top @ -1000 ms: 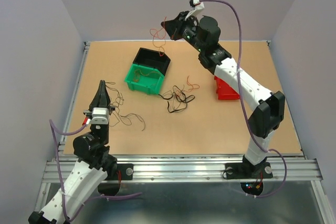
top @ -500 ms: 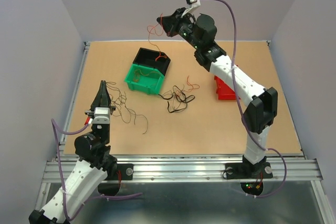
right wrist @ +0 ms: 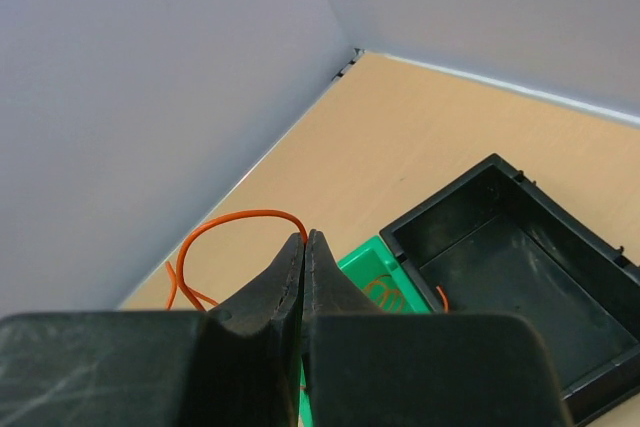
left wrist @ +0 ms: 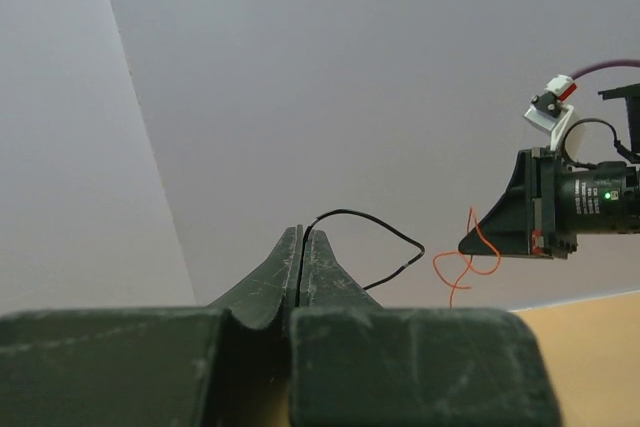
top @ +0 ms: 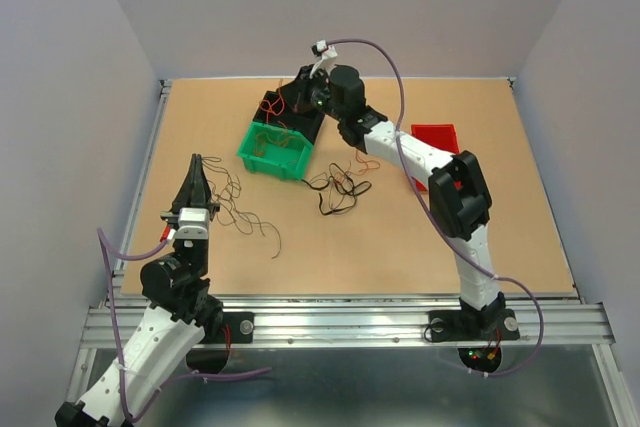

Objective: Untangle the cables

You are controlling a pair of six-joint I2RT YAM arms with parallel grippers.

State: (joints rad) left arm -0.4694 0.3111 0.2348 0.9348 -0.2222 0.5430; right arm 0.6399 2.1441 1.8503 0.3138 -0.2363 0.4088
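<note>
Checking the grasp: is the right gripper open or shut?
Shut on the orange cable: fingers of the right gripper meet, the cable looping from their tips.

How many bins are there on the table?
3: a green bin left of centre, a black bin just behind it, and a red bin on the right.

The top external camera is looking down from above and behind the arm bases (top: 470, 325), covering the tabletop (top: 400, 237). The right wrist camera is peering closely past the right gripper (right wrist: 305, 239) toward the tabletop's far left corner, sharing the black bin (right wrist: 500, 267) and green bin (right wrist: 372, 269) with that overview. The left wrist camera is facing level over the left gripper (left wrist: 302, 235) at the walls (left wrist: 350, 67), also catching the right gripper.
</note>
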